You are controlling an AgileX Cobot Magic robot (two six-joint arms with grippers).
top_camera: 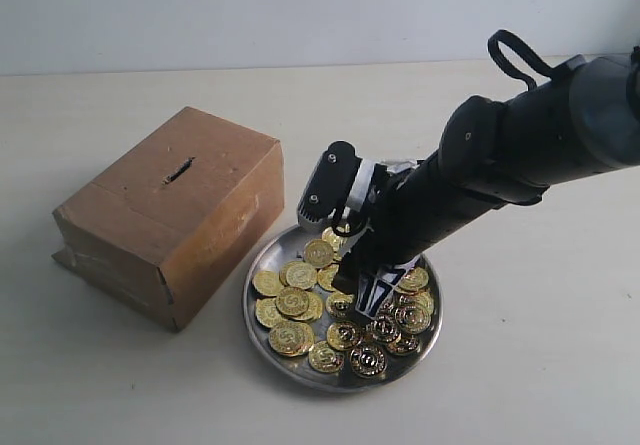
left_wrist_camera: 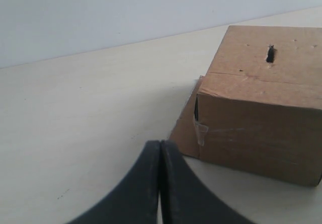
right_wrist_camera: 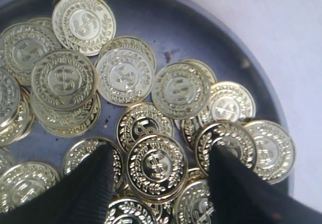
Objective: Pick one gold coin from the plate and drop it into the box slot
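Note:
The silver plate (top_camera: 262,314) lies right of the brown cardboard box (top_camera: 170,215) and holds several gold coins (top_camera: 292,302). The slot (top_camera: 178,172) is a dark slit in the box's top. My right gripper (top_camera: 368,290) hangs low over the plate, open. In the right wrist view its two black fingers (right_wrist_camera: 95,181) stand either side of one gold coin (right_wrist_camera: 157,167) lying flat on the pile. The plate's rim (right_wrist_camera: 261,90) curves past. My left gripper (left_wrist_camera: 160,148) is shut and empty, apart from the box (left_wrist_camera: 261,113), whose slot (left_wrist_camera: 270,54) shows on top.
A pale tabletop (top_camera: 520,385) surrounds the plate and box, with a white wall (top_camera: 250,10) behind. The box has a loose flap with tape (left_wrist_camera: 200,131) at one lower corner. The left arm is out of the exterior view.

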